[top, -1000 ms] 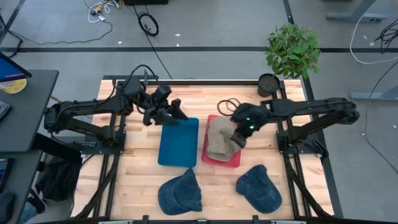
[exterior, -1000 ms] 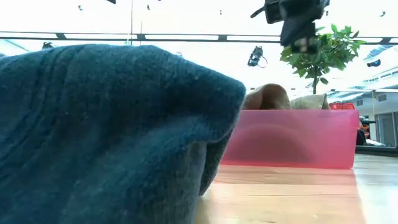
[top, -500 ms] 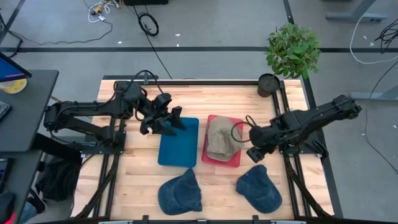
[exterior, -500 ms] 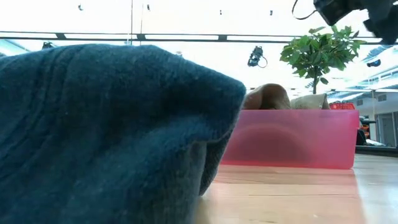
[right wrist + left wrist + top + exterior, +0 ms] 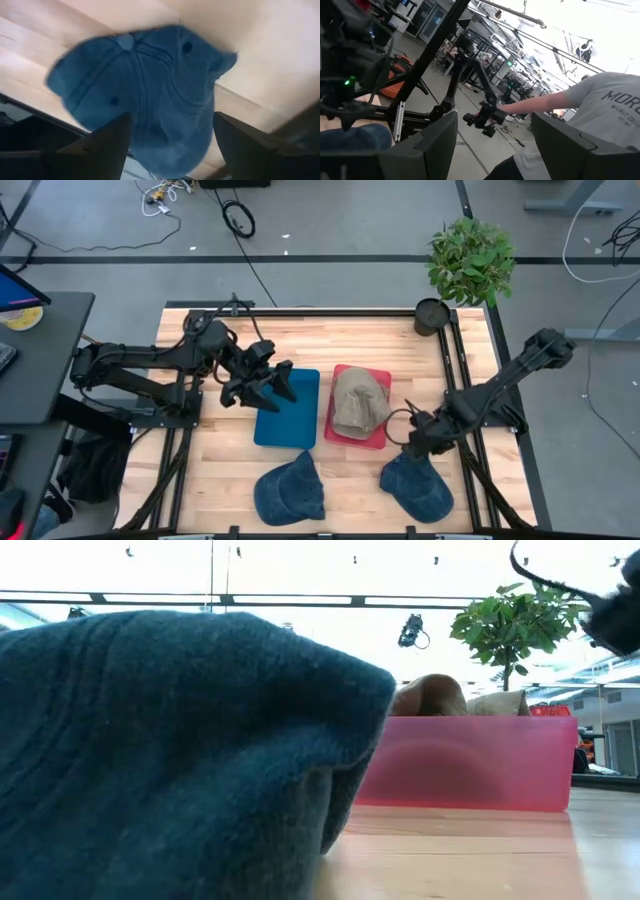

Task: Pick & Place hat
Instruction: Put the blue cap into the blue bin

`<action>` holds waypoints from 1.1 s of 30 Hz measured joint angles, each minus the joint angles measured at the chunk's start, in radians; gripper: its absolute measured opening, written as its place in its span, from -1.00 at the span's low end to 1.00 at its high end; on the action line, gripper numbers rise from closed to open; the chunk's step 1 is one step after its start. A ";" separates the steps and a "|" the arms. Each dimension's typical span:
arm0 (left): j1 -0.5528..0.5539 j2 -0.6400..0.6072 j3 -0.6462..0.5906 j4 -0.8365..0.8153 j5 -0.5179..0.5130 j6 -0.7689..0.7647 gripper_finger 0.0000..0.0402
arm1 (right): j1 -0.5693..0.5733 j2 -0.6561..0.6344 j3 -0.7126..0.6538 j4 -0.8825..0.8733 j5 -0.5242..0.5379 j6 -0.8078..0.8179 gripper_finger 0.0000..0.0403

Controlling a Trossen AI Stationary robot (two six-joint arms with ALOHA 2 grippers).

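Overhead cam looked straight down on the whole counter (image 5: 350,345). Low cam sat right behind a blue hat (image 5: 170,750), facing the pink bin (image 5: 465,762) both views shared.

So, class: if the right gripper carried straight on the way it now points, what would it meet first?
Most likely the blue cap straight ahead of the right gripper, whose jaws stand open; the gap between them is hard to judge.

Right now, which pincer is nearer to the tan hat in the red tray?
Right. The right pincer hovers just beside the tan hat; the left pincer is farther away, over the blue tray.
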 joint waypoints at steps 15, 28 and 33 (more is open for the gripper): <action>0.000 0.000 0.000 0.000 -0.001 -0.046 0.29 | 0.106 0.000 -0.289 0.474 -0.005 0.233 -0.61; 0.031 0.000 0.000 -0.015 -0.004 -0.045 0.29 | 0.109 -0.008 -0.017 0.436 0.219 -0.278 -0.99; 0.030 0.002 0.001 -0.092 -0.058 -0.025 0.29 | 0.084 -0.002 0.176 0.217 0.439 -0.385 -0.99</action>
